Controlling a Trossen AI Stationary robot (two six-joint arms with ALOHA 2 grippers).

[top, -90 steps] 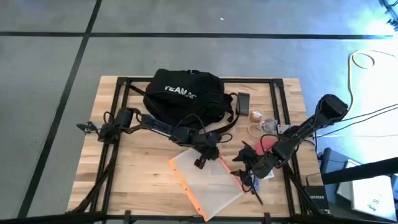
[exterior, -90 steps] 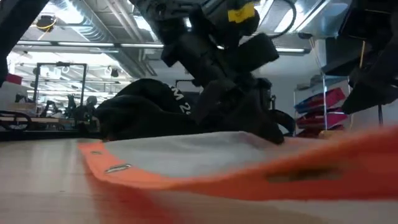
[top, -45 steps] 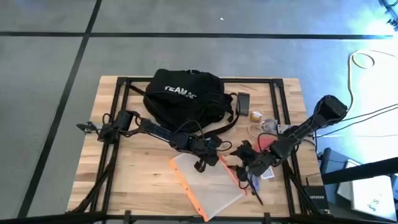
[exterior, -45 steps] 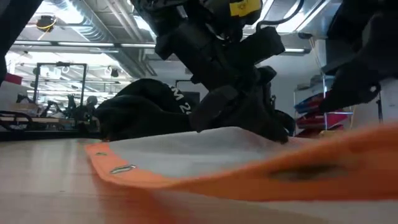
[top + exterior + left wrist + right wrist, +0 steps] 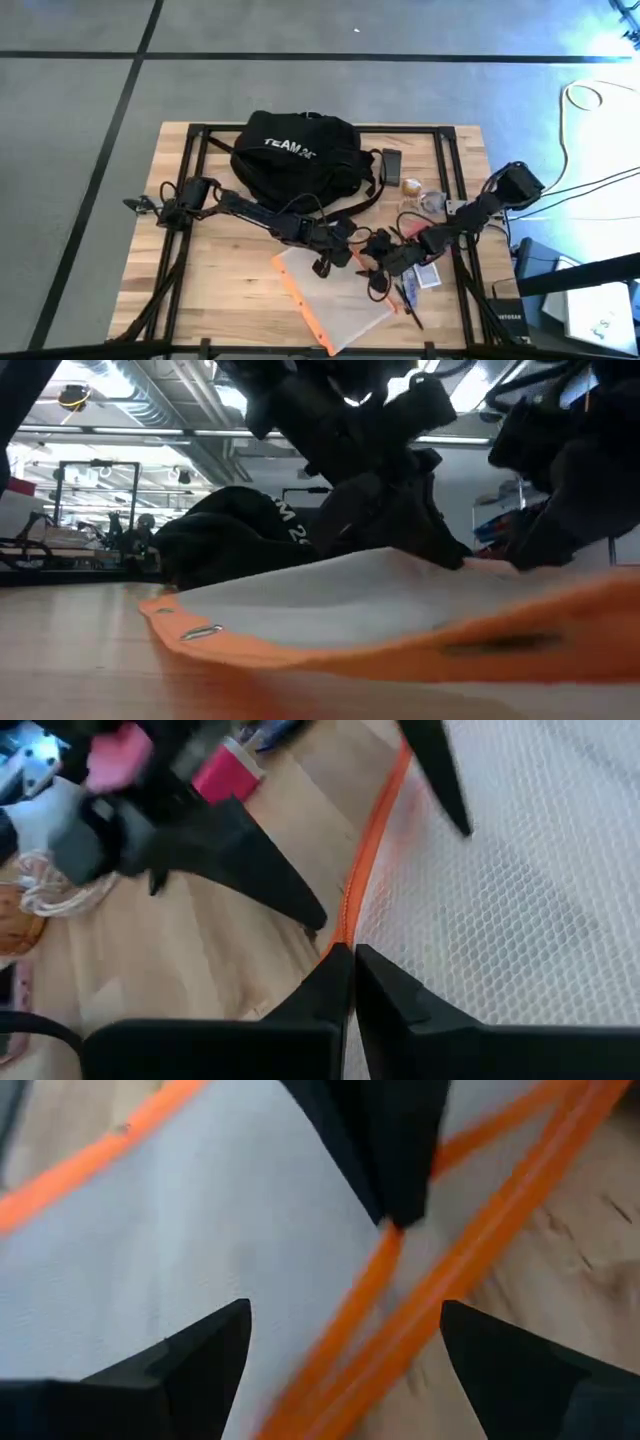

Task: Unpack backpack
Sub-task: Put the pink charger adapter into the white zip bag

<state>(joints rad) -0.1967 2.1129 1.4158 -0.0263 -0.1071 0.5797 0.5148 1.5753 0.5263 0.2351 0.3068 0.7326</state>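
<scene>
Right end effector, spread wide, has just moved onto the mesh pouch that the left end effector pinches closed.

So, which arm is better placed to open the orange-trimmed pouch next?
Probably the right. The left claw is shut on the mesh pouch edge, while the right claw is open, straddling the orange trim beside it.

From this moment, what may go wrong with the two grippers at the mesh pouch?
1. The left gripper is shut on the orange edge of the pouch, and the open right gripper is very near; they may collide.
2. Small items lie beside the right arm; it may sweep them off the table.
</scene>
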